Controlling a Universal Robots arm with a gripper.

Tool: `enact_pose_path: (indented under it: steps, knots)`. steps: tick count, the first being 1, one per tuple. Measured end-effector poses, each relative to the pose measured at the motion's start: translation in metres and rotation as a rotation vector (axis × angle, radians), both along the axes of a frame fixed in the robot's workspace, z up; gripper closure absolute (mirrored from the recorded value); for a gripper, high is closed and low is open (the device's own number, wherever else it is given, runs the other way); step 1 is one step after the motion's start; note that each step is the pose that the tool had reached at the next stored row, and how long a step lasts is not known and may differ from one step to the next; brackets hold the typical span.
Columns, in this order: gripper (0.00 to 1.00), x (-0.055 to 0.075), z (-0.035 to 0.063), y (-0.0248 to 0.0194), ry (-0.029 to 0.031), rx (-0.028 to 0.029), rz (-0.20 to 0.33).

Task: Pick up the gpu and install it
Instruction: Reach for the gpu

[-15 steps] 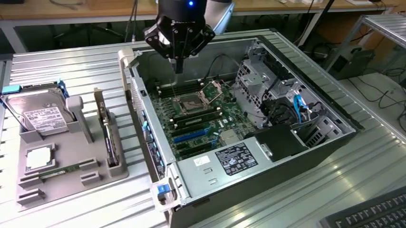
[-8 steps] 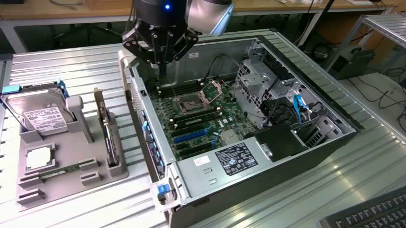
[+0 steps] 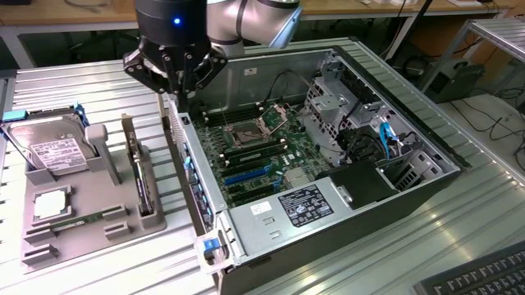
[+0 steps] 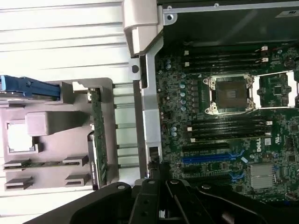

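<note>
**Item 1, gripper** [image 3: 179, 93]: black, multi-link fingers on a silver-grey robot arm [image 3: 250, 18]. The jaws are closed together and carry nothing. It hangs over the edge wall of the case on the exterior view's left, towards the far end, between the tray and the motherboard. In the wrist view the gripper [image 4: 158, 173] sits above that same wall.

**Item 2, gpu** [image 3: 144, 184]: thin flat dark circuit card with a silvery metal end bracket. It stands on edge in a slot of the tray, on the side nearest the case, with the bracket at its far end. It is apart from the gripper and not touched. In the wrist view the gpu [image 4: 98, 135] shows as a long green-edged strip.

**Item 3, grey moulded plastic tray** [image 3: 82, 236]: lies on the ribbed metal table [image 3: 459, 203], just beside the case on the exterior view's left. It also holds:
- a silver hard drive with a white label [image 3: 53, 147], at its far end in a blue frame
- a square silvery processor chip [image 3: 49, 204]
- a slim green memory stick [image 3: 78, 220], standing on its long edge near the chip

**Item 4, open black and grey computer case** [image 3: 271, 67]: lies on its side. Inside:
- a green motherboard [image 3: 283, 161]
- an open processor socket [image 3: 246, 132]
- a blue expansion slot [image 3: 246, 176]
- a labelled silver power supply box [image 3: 299, 206] at the near end
</note>
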State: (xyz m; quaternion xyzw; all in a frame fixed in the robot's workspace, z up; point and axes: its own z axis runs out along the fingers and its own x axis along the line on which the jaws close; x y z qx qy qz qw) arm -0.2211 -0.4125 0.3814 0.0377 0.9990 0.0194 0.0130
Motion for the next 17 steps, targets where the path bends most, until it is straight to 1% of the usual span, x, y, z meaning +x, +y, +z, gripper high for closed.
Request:
enact_pose_path:
  steps: [7,8,12,13,14,15,17]
  knots:
    - [0.89,-0.034,-0.0101,-0.0014,0.0020,-0.0037,0.000]
    - [0.89,-0.042,-0.0125,-0.0017,0.0023,-0.0044,0.000]
    - [0.89,-0.060,-0.0178,-0.0023,0.0042,-0.0063,0.000]
    - [0.89,-0.063,-0.0189,-0.0024,0.0051,-0.0067,0.000]
    - [0.89,-0.065,-0.0197,-0.0024,0.0073,-0.0075,0.000]
    - [0.89,-0.066,-0.0200,-0.0024,0.0116,-0.0087,0.000]
    - [0.89,-0.066,-0.0200,-0.0024,0.0116,-0.0087,0.000]
